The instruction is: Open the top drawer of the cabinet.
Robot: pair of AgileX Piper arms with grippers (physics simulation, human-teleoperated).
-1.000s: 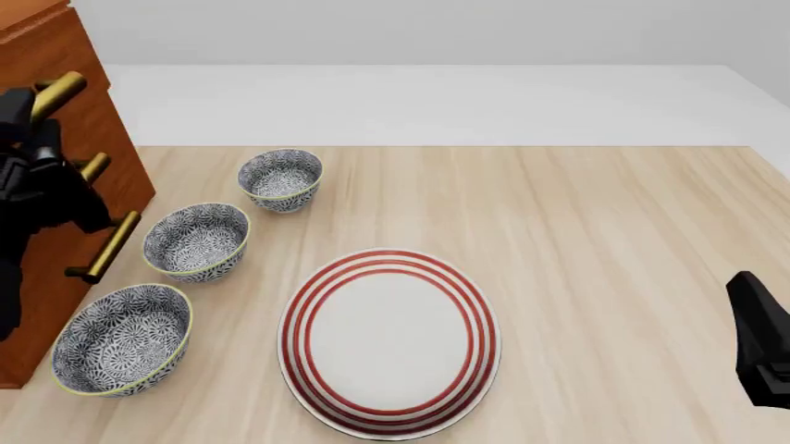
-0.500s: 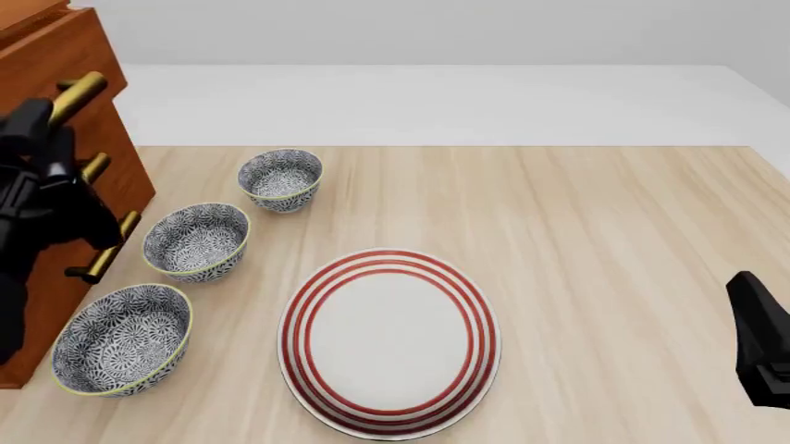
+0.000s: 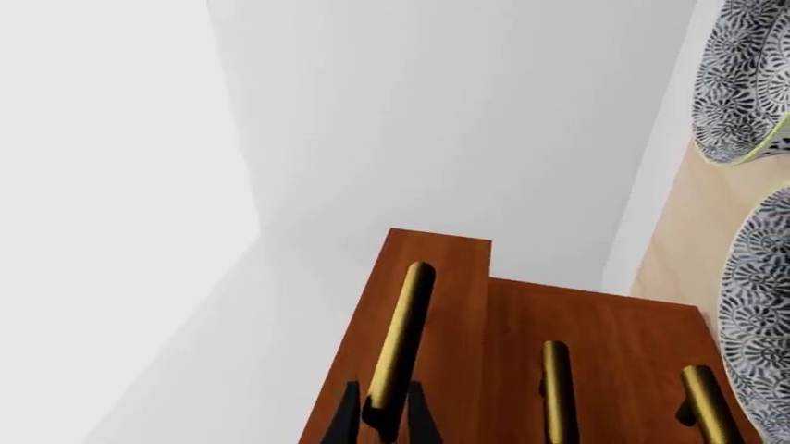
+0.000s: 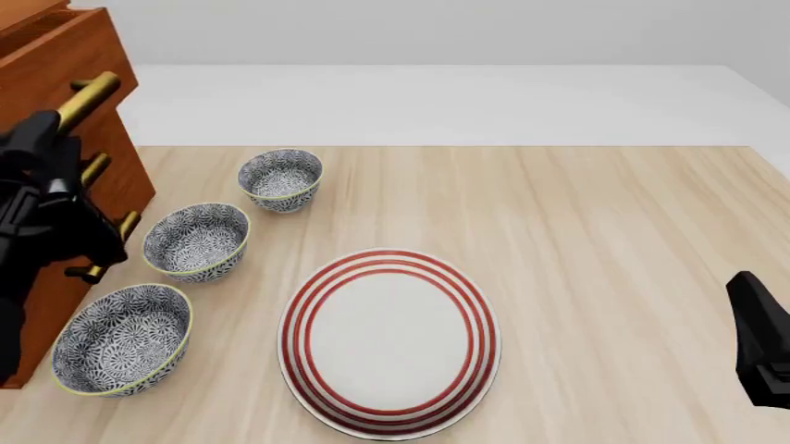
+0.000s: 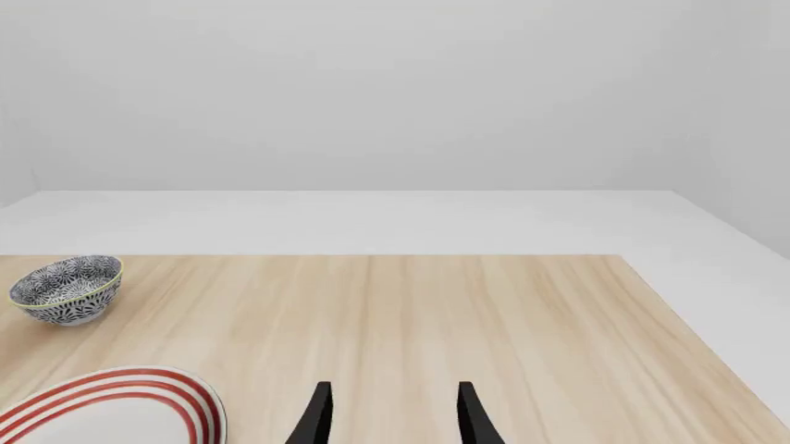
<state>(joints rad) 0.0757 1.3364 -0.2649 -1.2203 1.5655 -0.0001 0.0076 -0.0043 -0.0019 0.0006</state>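
Observation:
The cabinet (image 4: 105, 148) stands at the table's left edge, reddish-brown wood. Its top drawer (image 4: 62, 55) sticks out a little past the two lower drawer fronts. My left gripper (image 4: 52, 129) is shut on the top drawer's brass bar handle (image 4: 92, 95). In the left wrist view the black fingertips (image 3: 350, 421) clamp the near end of that handle (image 3: 401, 324), and the top drawer's front (image 3: 450, 277) stands proud of the cabinet face (image 3: 617, 342). My right gripper (image 5: 392, 416) is open and empty, low at the right edge of the front view (image 4: 756, 324).
Three patterned bowls stand in a row beside the cabinet: far (image 4: 280, 178), middle (image 4: 195, 240), near (image 4: 121, 338). A white plate with red rings (image 4: 388, 340) lies mid-table. The two lower handles (image 3: 556, 388) (image 3: 709, 407) sit beside the gripped one.
The top drawer has slid out to the right, away from the cabinet, with my left gripper on its handle. The right arm has not moved.

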